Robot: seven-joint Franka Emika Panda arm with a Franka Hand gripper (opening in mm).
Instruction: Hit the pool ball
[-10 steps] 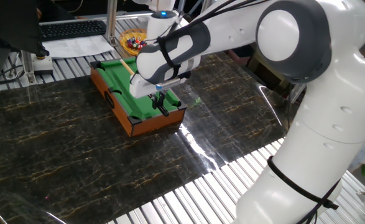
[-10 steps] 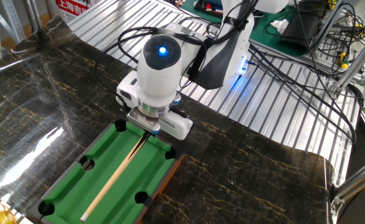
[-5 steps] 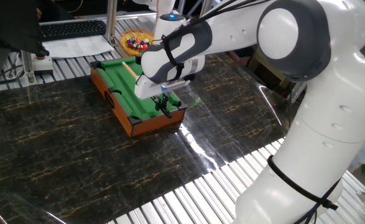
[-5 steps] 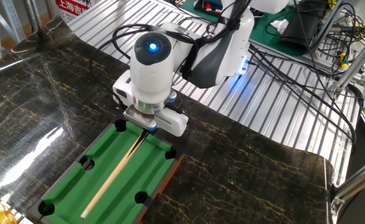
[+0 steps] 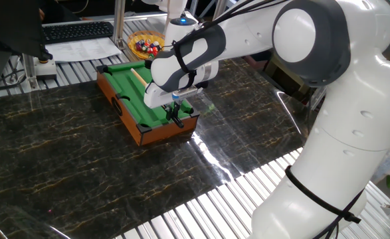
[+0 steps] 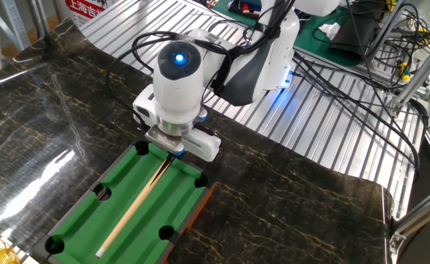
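Wooden cue (image 6: 132,209) lying along green felt of pool table (image 5: 118,105), near end pinched in claw (image 5: 175,113). Pool ball not visible on felt. Likely light, hard, slick, free-rolling; strike centrally with cue tip, no gripping.
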